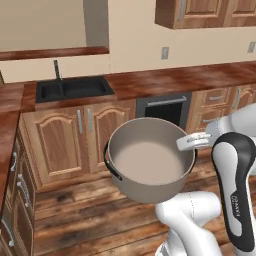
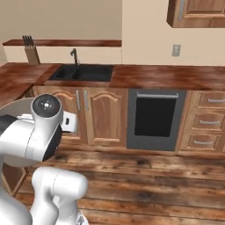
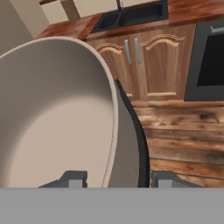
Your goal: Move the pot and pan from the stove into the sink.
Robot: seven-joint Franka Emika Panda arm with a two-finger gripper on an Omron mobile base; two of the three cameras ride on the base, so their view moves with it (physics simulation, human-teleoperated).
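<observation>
The gripper [image 3: 117, 178] is pinching the rim of the pot [image 1: 147, 160], one finger inside and one outside. The pot hangs in the air over the wooden floor [image 1: 90, 210], well away from the black sink [image 1: 75, 89] on the counter [image 1: 170, 80].

**Item count, kitchen scene**

One pot [image 1: 147, 162], with two black loop handles. One sink [image 1: 74, 89] with two basins and one faucet [image 1: 57, 70]. One oven door [image 2: 156, 118]. One knife block [image 2: 30, 52]. Two wall outlets, one [image 1: 164, 53] near the middle and one [image 1: 251, 47] at the right edge. Two arched cupboard doors under the sink. One gripper [image 3: 117, 178] with two fingertips.
</observation>
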